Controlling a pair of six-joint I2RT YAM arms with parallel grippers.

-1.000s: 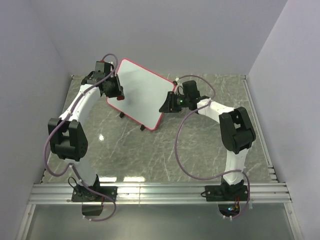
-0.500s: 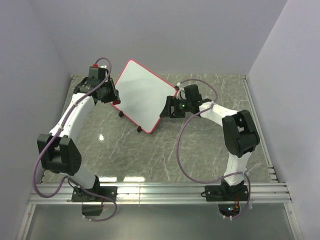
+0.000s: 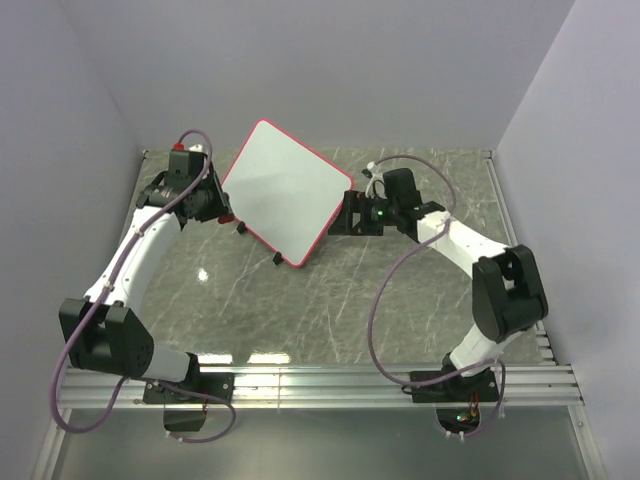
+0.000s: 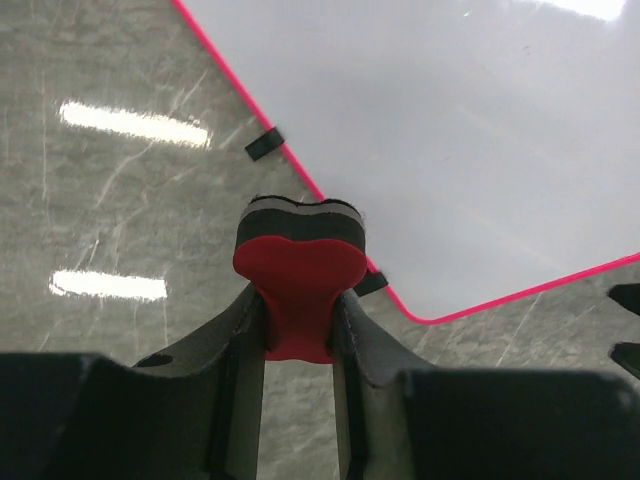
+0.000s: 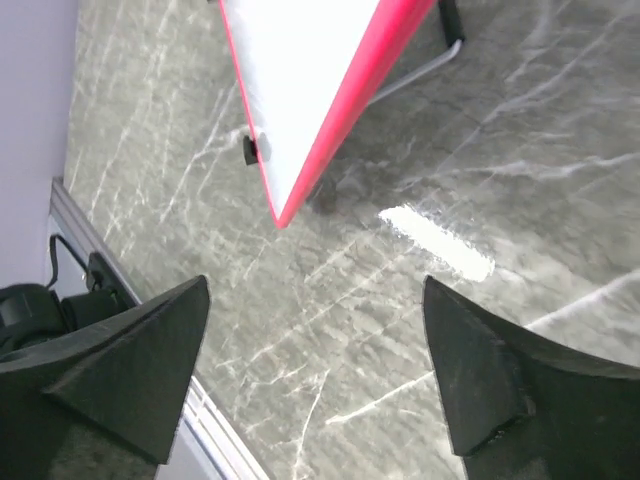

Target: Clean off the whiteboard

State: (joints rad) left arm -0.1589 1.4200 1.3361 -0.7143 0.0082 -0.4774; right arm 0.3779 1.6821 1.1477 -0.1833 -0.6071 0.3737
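Top external view: at the left of the frame, the left gripper [image 3: 215, 207] is clamped on a small red eraser [image 4: 298, 290] with a black felt pad, held at the lower left edge of the whiteboard [image 3: 285, 190]. The left wrist view shows the pad just at the board's thin red frame, though whether they touch cannot be told. The whiteboard stands tilted on two small black feet [image 3: 277, 259] on the grey marble table [image 3: 300, 310], in the upper centre of the frame between the two arms. To its right, the right gripper [image 3: 352, 215] hangs near the board's right corner, its jaws spread wide with nothing between them.
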